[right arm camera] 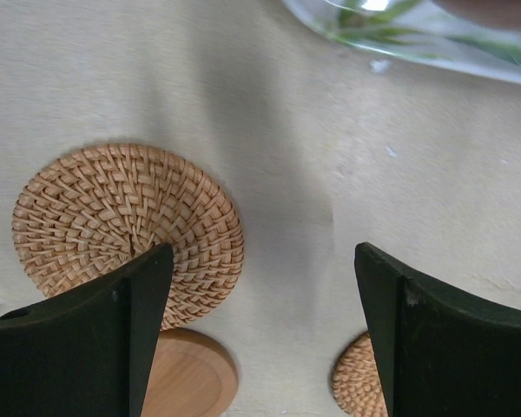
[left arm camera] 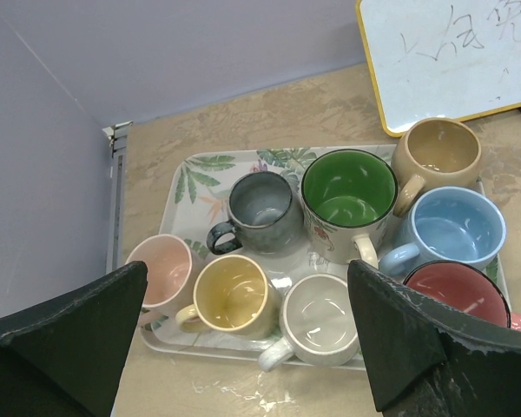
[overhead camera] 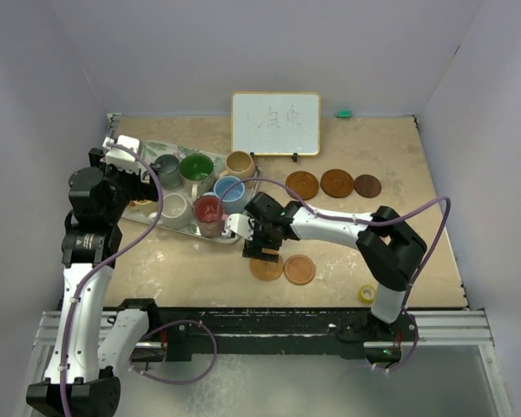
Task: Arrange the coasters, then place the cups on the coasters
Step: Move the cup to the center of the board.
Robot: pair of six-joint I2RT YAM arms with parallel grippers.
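Eight cups (left arm camera: pixel 347 187) are counted on the leaf-patterned tray (left arm camera: pixel 200 169). Five coasters (overhead camera: pixel 336 182) are seen on the table (overhead camera: pixel 408 156) from above: three near the whiteboard (overhead camera: pixel 275 123), whose handwriting cannot be read, and two beside the right gripper (right arm camera: pixel 265 252). Both it and the left gripper (left arm camera: pixel 247 269) are spread wide, with nothing grasped.

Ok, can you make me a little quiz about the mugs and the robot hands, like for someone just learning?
1. True or false: the green mug stands on a coaster.
2. How many mugs sit on the leaf-patterned tray? A four, B six, C eight.
3. Fill in: the right gripper has its jaws ___, with nothing between them.
Key: 1 false; 2 C; 3 open.
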